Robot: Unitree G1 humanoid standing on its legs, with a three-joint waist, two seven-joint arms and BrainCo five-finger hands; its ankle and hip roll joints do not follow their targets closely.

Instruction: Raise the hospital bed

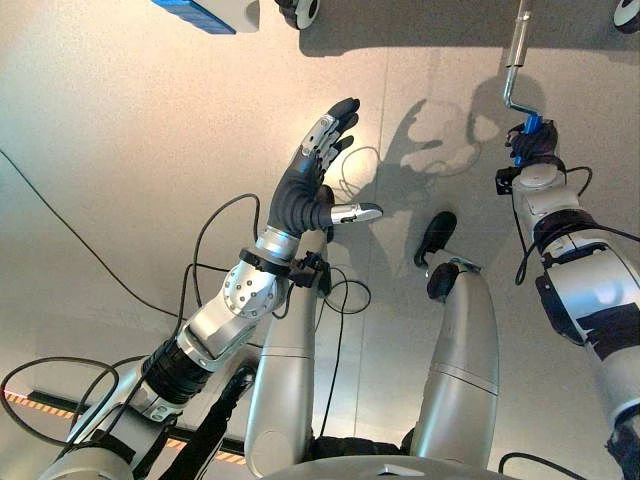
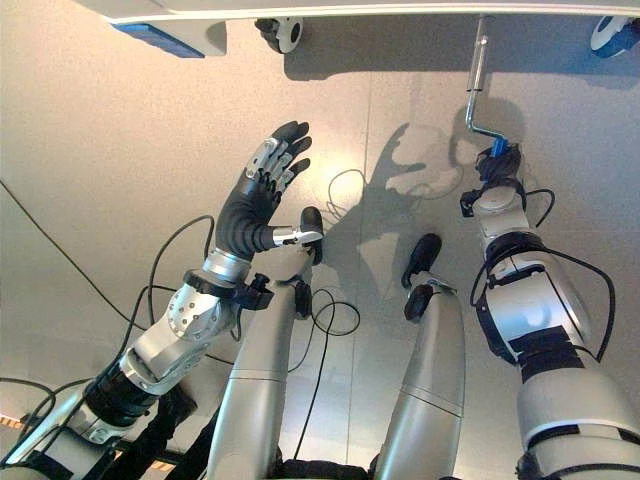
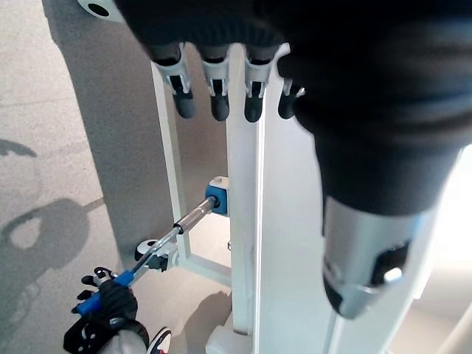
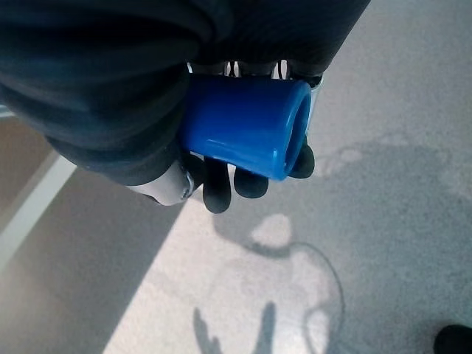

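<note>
A silver crank (image 1: 517, 60) hangs down from the white hospital bed frame (image 2: 300, 8) at the upper right, and it ends in a blue handle (image 4: 247, 127). My right hand (image 1: 531, 143) is shut on that blue handle (image 2: 497, 147), its fingers curled round it. The crank's shaft (image 3: 193, 218) runs into a blue fitting on the bed's white end frame (image 3: 247, 221). My left hand (image 1: 315, 165) is raised over the floor left of the crank, open with straight fingers (image 3: 214, 92) and holding nothing.
Bed castors (image 2: 278, 35) stand at the top of the floor, another one (image 1: 628, 14) at the far right. A blue and white part of the bed (image 1: 205, 14) shows at the upper left. The pale floor (image 1: 120, 150) stretches out to the left.
</note>
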